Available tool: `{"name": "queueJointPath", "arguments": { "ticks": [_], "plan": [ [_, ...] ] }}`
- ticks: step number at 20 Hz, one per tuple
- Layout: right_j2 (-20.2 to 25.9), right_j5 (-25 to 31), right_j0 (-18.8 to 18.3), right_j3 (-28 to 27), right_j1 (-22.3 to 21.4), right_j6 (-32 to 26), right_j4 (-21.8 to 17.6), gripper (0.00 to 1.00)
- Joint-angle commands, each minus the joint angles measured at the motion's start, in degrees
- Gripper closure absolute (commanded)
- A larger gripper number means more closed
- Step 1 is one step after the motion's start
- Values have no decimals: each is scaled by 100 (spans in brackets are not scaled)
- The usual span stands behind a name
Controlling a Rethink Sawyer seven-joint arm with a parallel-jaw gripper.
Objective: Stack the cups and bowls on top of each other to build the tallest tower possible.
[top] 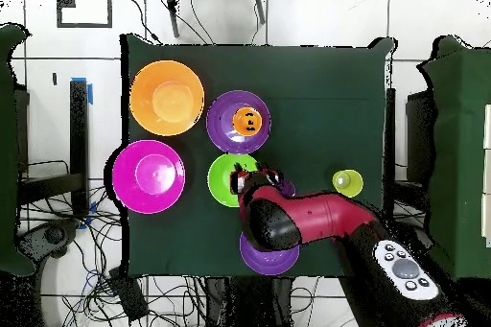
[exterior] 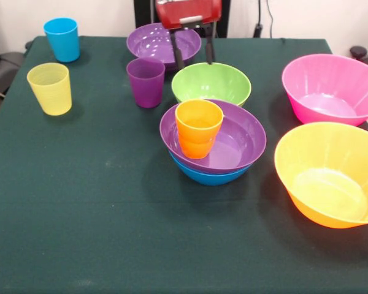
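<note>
The tower stands mid-table: a blue bowl [exterior: 210, 177] lowest, a purple bowl [exterior: 236, 139] nested in it, and an orange cup [exterior: 198, 127] upright inside. It also shows in the overhead view [top: 226, 124]. My gripper [exterior: 192, 50] hangs open and empty at the far side, over the gap between the second purple bowl [exterior: 153, 41] and the green bowl [exterior: 211, 84]. In the overhead view the gripper [top: 251, 181] is at the green bowl's [top: 222, 177] edge. The purple cup [exterior: 146, 81], yellow cup [exterior: 50, 89] and blue cup [exterior: 61, 38] stand upright to the left.
The large pink bowl [exterior: 331, 89] and large orange bowl [exterior: 331, 174] sit at the table's right side. In the overhead view my arm [top: 316, 220] covers part of the second purple bowl [top: 268, 256]. The dark green cloth [exterior: 80, 214] covers the table.
</note>
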Motion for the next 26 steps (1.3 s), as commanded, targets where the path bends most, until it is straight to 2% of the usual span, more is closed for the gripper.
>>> {"name": "queueJointPath", "arguments": {
  "ticks": [1, 9, 14, 18, 26],
  "plan": [
    [-355, 119, 468, 171, 26, 812, 209, 0],
    [-211, 89, 299, 224, 53, 702, 272, 0],
    [35, 236, -35, 250, 86, 482, 260, 0],
    [152, 283, -250, 219, 170, 335, 171, 0],
    [202, 327, -423, 152, 294, 207, 54, 0]
  ]
}}
